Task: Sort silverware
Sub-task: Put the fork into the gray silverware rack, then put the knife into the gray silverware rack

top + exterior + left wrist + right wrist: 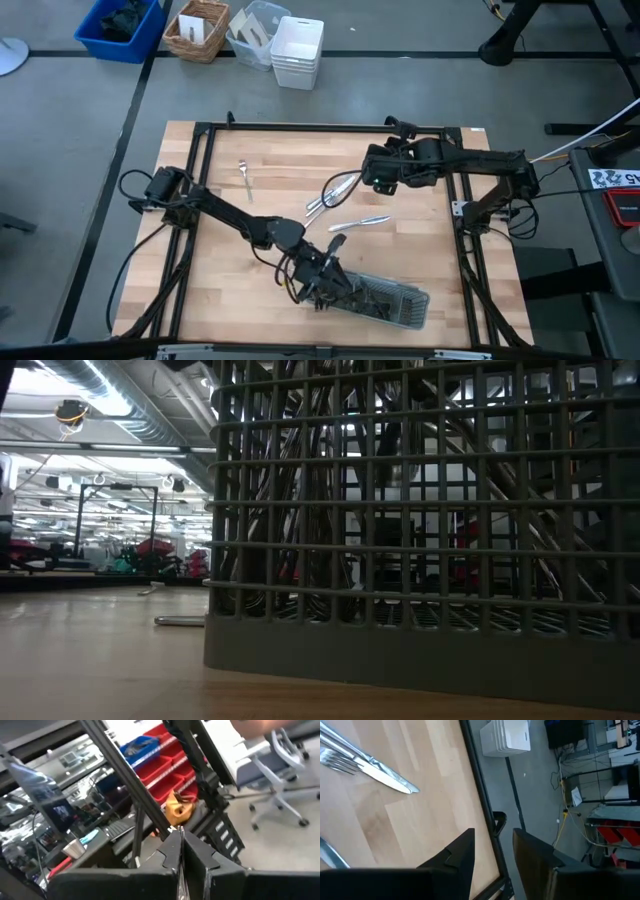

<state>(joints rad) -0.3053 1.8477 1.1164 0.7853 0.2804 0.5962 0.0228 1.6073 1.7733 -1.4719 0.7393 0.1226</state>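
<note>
Knife (359, 222) lengthwise left-right, table centre

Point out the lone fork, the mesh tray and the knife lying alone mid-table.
lone fork (244, 176), high view, its handle.
mesh tray (415, 310), high view, its right end.
knife (360, 222), high view, mid-length.

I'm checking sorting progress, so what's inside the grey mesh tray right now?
The tray holds dark, slim pieces, likely silverware, too dim to count. The left gripper covers its near end. A knife remains outside.
</note>
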